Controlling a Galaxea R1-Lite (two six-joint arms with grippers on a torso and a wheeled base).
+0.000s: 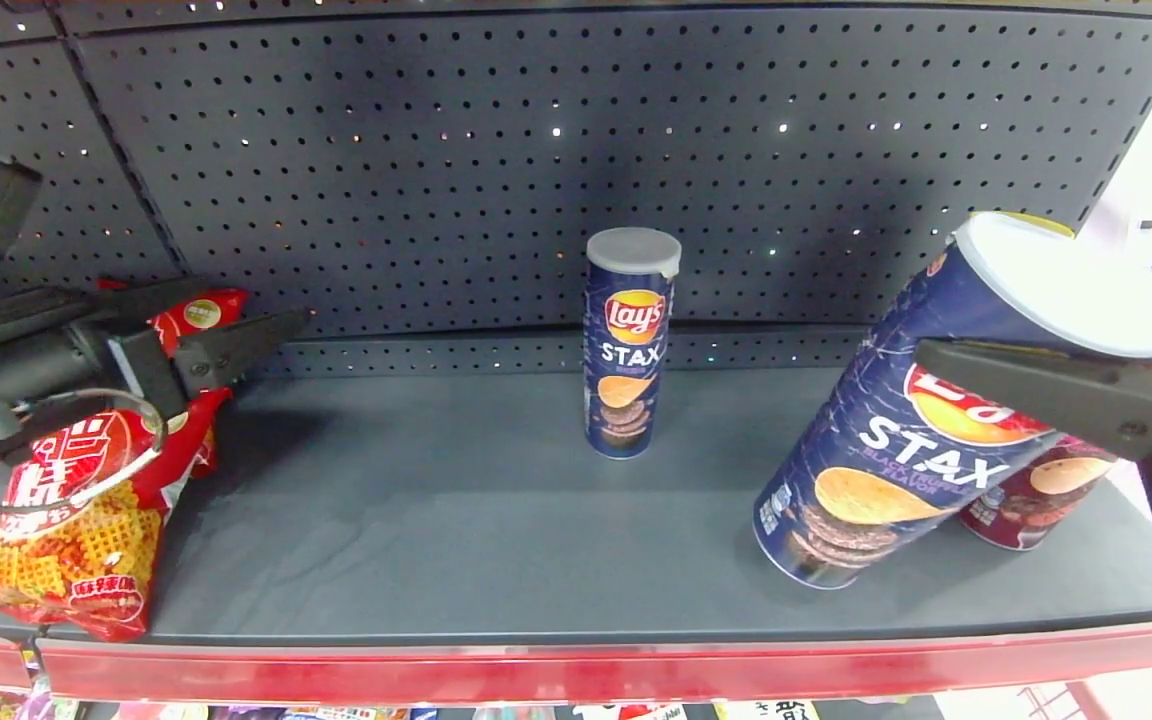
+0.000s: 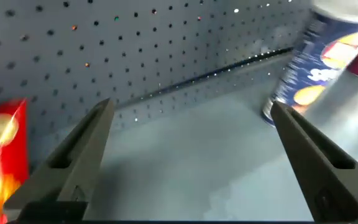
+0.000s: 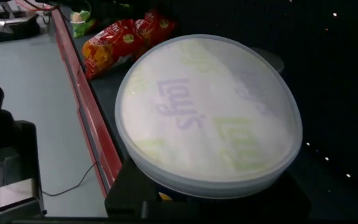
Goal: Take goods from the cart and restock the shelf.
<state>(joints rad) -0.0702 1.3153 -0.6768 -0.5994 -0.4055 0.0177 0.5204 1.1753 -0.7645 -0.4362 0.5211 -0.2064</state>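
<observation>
My right gripper [image 1: 986, 335] is shut on a blue chips can [image 1: 896, 440] just under its white lid [image 3: 207, 115]. The can tilts over the right part of the shelf board [image 1: 456, 520], its base low near the board. A second blue can [image 1: 629, 345] stands upright mid-shelf near the back. At the left end my left gripper [image 1: 246, 300] is open above a red snack bag [image 1: 86, 510], nothing between its fingers [image 2: 79, 162]. From that wrist a blue can [image 2: 309, 62] shows farther along the shelf.
A red chips can [image 1: 1036, 495] sits behind the tilted one at the far right. Perforated dark panelling [image 1: 496, 150] backs the shelf and a red strip [image 1: 576, 670] runs along its front edge. Red bags [image 3: 123, 37] lie at the far end.
</observation>
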